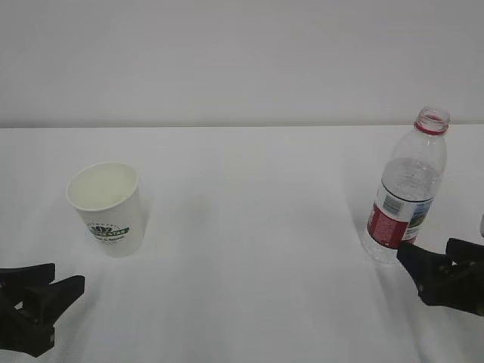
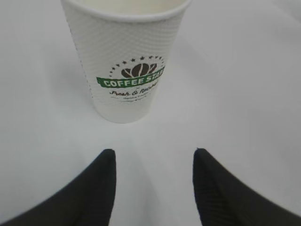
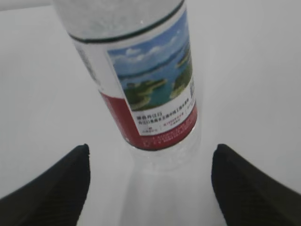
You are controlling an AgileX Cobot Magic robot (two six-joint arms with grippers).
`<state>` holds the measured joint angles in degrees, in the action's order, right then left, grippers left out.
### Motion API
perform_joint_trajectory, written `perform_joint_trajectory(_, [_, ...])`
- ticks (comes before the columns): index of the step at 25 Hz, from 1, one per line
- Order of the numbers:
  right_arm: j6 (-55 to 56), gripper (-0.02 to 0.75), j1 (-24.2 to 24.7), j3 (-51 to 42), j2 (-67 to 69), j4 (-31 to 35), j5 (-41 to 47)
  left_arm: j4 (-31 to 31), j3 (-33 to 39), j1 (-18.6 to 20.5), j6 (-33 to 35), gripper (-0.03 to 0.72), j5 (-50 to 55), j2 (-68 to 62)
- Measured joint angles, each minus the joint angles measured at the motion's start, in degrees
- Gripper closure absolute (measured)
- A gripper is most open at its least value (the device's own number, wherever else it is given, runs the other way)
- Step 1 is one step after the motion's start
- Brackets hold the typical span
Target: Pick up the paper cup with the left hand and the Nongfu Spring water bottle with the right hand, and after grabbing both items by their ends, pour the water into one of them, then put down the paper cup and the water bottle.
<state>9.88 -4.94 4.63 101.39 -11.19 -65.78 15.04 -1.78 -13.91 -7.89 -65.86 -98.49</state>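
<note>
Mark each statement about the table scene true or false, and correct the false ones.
1. The paper cup lies on its side. False: it stands upright.
2. The water bottle has no cap on. True.
3. The left gripper already grips the cup. False: its fingers are apart, short of the cup.
4. The bottle stands between the right gripper's open fingers, ahead of them. True.

White paper cup (image 1: 106,208) upright at left, uncapped clear water bottle (image 1: 404,195) upright at right
</note>
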Motion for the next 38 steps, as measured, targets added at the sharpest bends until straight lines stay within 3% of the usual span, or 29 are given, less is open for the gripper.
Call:
perform_joint_trajectory(5, [0.0, 0.072, 0.0, 2.47, 0.11, 0.0, 0.0, 0.1, 0.0, 0.0, 0.0, 0.3, 0.0, 0.0])
perform_joint_trajectory(38, [-0.09, 0.064, 0.0, 11.38, 5.88, -1.48, 0.0, 0.1, 0.0, 0.0, 0.0, 0.3, 0.0, 0.0])
